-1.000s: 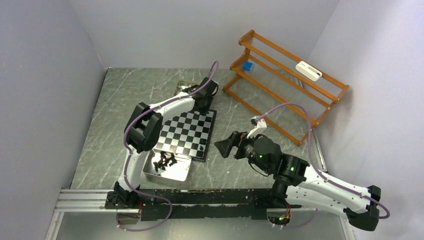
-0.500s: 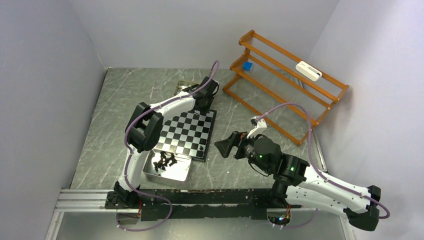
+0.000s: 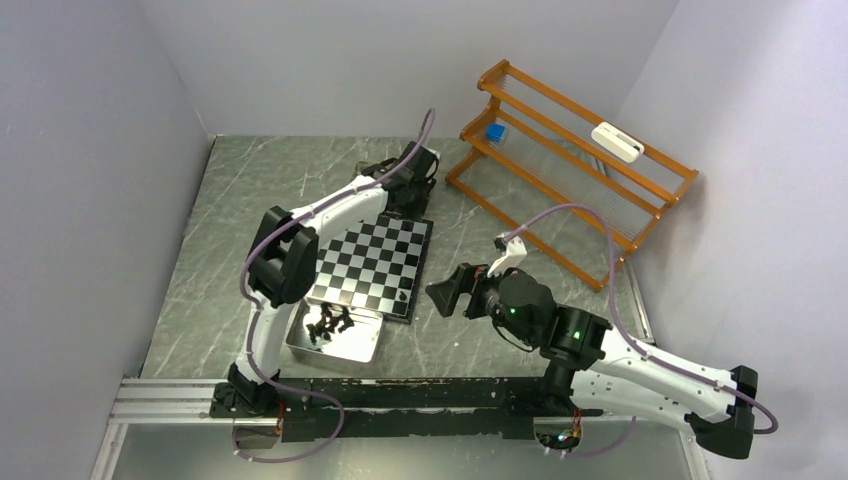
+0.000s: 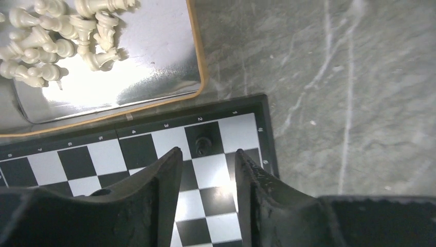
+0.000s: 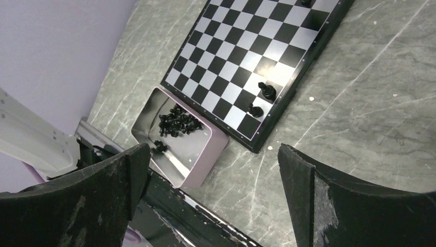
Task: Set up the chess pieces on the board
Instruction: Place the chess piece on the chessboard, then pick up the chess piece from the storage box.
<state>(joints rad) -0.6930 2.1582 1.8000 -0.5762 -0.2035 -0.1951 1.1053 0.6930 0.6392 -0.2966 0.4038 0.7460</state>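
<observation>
The chequered board (image 3: 365, 265) lies mid-table. My left gripper (image 3: 407, 197) hovers over its far right corner, open, with nothing between the fingers (image 4: 167, 177). Just past the tips (image 4: 208, 152), one dark chess piece (image 4: 203, 145) stands on a black square of the board (image 4: 167, 141). Cream-white pieces (image 4: 56, 36) lie heaped in a silver tray (image 4: 198, 67) beyond the board. Two black pieces (image 5: 266, 91) stand near the board's near right corner (image 5: 257, 46). Several black pieces (image 5: 177, 122) lie in the near tray (image 5: 216, 152). My right gripper (image 5: 212, 154) (image 3: 450, 290) hangs wide open and empty, right of the board.
An orange wire rack (image 3: 570, 150) stands at the back right, holding a small blue item (image 3: 494, 131) and a white one (image 3: 616, 141). The near tray (image 3: 368, 345) sits against the board's near edge. Walls close in on the left, back and right.
My left gripper has opened, leaving the dark piece standing on the board, and has risen a little. The right arm has shifted slightly left.
</observation>
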